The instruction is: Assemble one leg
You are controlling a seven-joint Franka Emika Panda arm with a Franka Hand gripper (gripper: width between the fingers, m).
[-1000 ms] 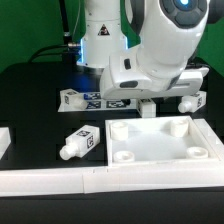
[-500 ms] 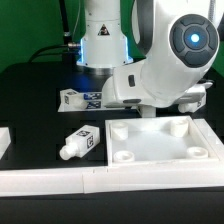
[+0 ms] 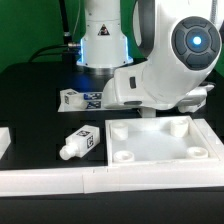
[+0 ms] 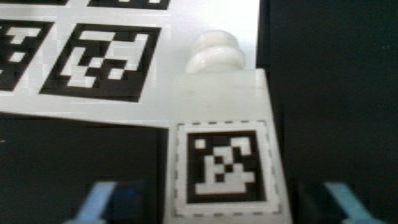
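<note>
No letters, numbers or brand names to read, only square black-and-white tags.
One tag on the close leg [image 4: 222, 120] in the wrist view, more on the marker board [image 4: 80, 55] beside it. In the exterior view, tags on the marker board [image 3: 100, 100], on the far leg [image 3: 70, 98] at nine o'clock from it, and on the lying leg [image 3: 80, 143] at seven o'clock, too small to make out.

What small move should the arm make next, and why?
Probably close the gripper on the leg: in the wrist view the open fingers flank its tagged body with a gap each side, so it looks centred. Whether it is low enough I cannot tell.
</note>
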